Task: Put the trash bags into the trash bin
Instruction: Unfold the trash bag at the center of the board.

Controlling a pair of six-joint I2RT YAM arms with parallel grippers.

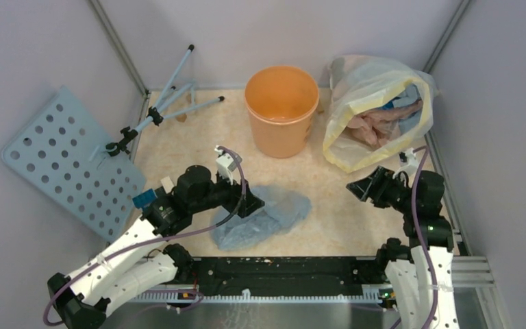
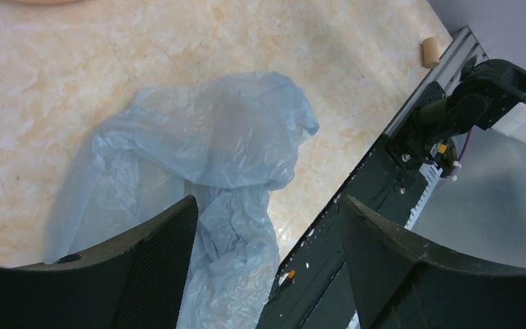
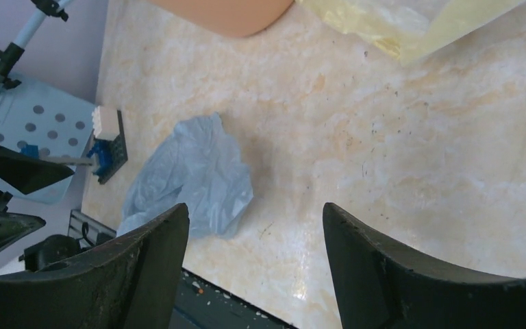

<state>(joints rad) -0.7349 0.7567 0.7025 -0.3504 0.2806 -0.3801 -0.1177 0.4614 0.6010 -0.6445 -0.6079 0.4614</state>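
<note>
A crumpled, translucent grey-blue trash bag lies flat on the table between the two arms. My left gripper hovers over the bag's left part, open. In the left wrist view the trash bag spreads under my left gripper, a fold of it lying between the wide-apart fingers, which do not pinch it. The orange trash bin stands upright at the back centre. My right gripper is to the right of the bag, open over bare table. In the right wrist view the trash bag lies left of my right gripper.
A big clear bag with yellow edges, stuffed with cloth, leans right of the bin. A perforated blue-grey panel and a tripod stand at the left wall. A black rail runs along the table's near edge.
</note>
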